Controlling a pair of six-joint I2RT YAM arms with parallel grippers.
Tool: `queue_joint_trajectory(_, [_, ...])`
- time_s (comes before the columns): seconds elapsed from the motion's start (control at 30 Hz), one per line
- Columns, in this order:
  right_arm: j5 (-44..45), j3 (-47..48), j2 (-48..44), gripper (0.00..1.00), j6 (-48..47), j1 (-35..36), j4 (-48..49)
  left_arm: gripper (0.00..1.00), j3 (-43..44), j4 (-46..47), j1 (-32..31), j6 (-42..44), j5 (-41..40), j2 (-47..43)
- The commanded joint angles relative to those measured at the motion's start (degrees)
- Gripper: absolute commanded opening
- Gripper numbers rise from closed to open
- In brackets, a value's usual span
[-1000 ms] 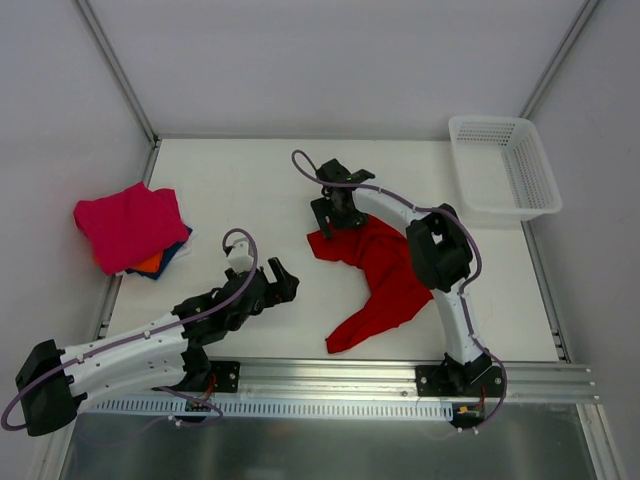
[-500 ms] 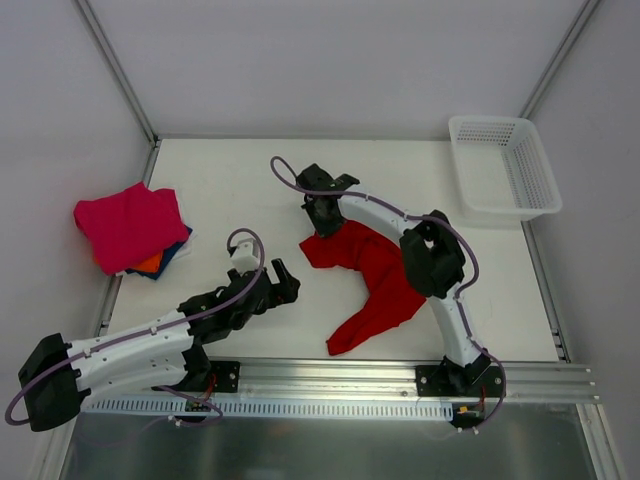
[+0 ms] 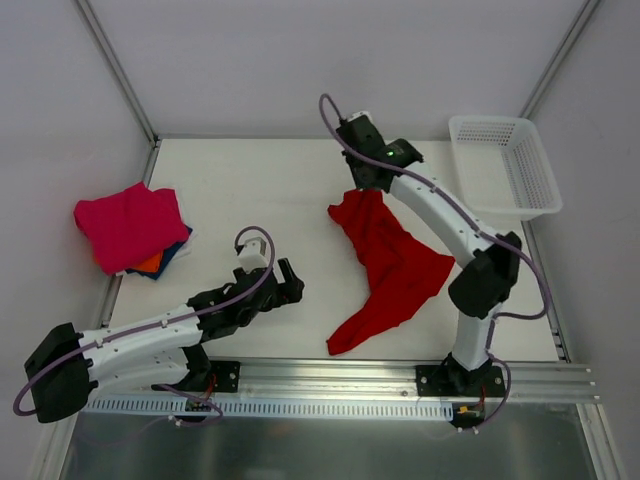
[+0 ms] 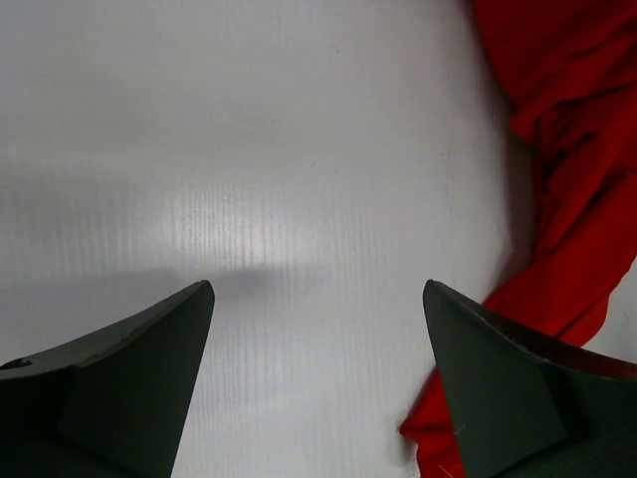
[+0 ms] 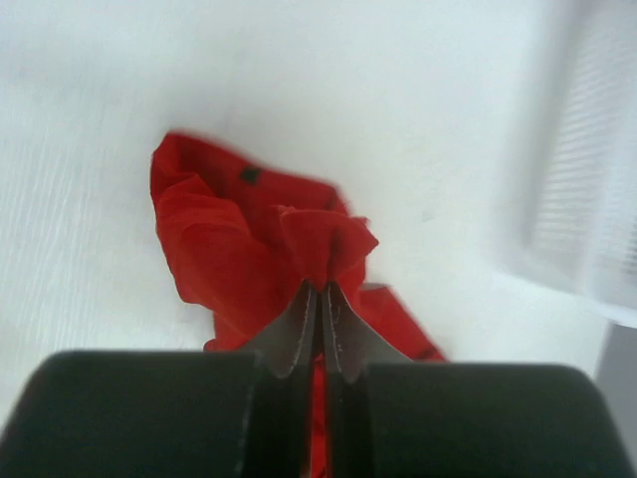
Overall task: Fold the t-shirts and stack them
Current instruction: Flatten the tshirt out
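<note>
Top external: right gripper (image 3: pixel 358 186) outstretched far, pinching red shirt (image 3: pixel 398 265).

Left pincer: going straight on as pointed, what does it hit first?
Likely bare table; the open left pincer tilts down at it. The red shirt lies right of that line. Depth unclear.

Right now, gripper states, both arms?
Left gripper: open, empty.
Right gripper: shut on red shirt.

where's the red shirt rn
In the top view the red t-shirt lies right of centre on the table, its far end pinched in the right gripper, left of the white basket.
</note>
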Motion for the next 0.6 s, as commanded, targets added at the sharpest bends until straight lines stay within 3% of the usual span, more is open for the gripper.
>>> queue_joint_trajectory(0.0, [11.1,5.1,-10.9,0.00,-2.4,-0.7,-3.8,0.87,2.4,6.1,-0.2,1.0,0.4,4.0])
queue_joint_trajectory(0.2, [22.9,5.3,-19.9,0.01,-5.4,-1.0,-5.7,0.81,3.1,26.5,-0.2,6.7,10.7,16.0])
queue_joint_trajectory(0.4, [33.7,8.8,-28.9,0.00,-12.7,-1.4,-5.7,0.79,8.2,32.8,-0.3,8.0,17.5,25.5])
queue_joint_trajectory(0.57, [34.5,18.4,-31.3,0.01,-16.1,-1.4,-6.0,0.78,10.5,34.6,-0.5,7.6,20.4,29.4])
